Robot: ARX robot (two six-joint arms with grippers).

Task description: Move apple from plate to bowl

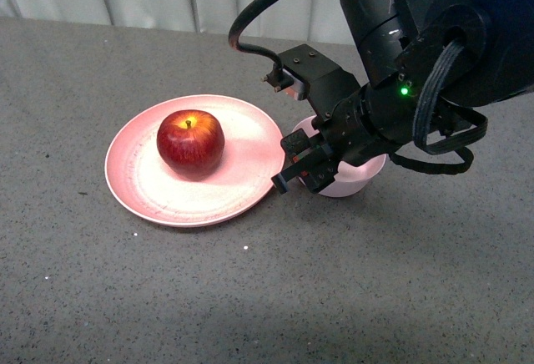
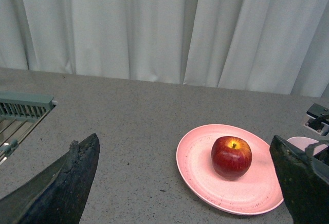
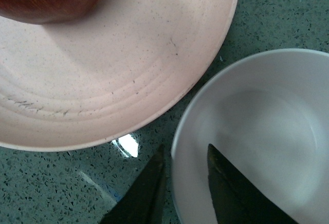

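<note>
A: We've got the apple (image 1: 190, 141) mid plate (image 1: 142, 189), ungrasped. Our right gripper (image 1: 292, 176) sits low at the plate's edge by the bowl (image 1: 355, 182), fingers (image 3: 144, 193) partly open, empty.
B: Our left gripper (image 2: 184, 139) is wide open, well back. Risk?
A: We'd say that narrow gap won't take the apple. Sweeping across could shove plate or bowl, or roll the apple off.

The apple (image 1: 190, 141) has a satin skin without bright highlights. The plate (image 3: 128, 85) looks like smooth, faintly speckled glazed ceramic with fine scuff lines and shallow rings, and the bowl (image 3: 247, 106) is smooth and satin inside. The tabletop (image 1: 250, 297) is grey, speckled and stone-like with a slight sheen, the curtain (image 2: 154, 23) is pale pleated cloth, and the fingers (image 2: 67, 183) of the left tool (image 2: 187, 180) are matt black with rough, chipped edges.
</note>
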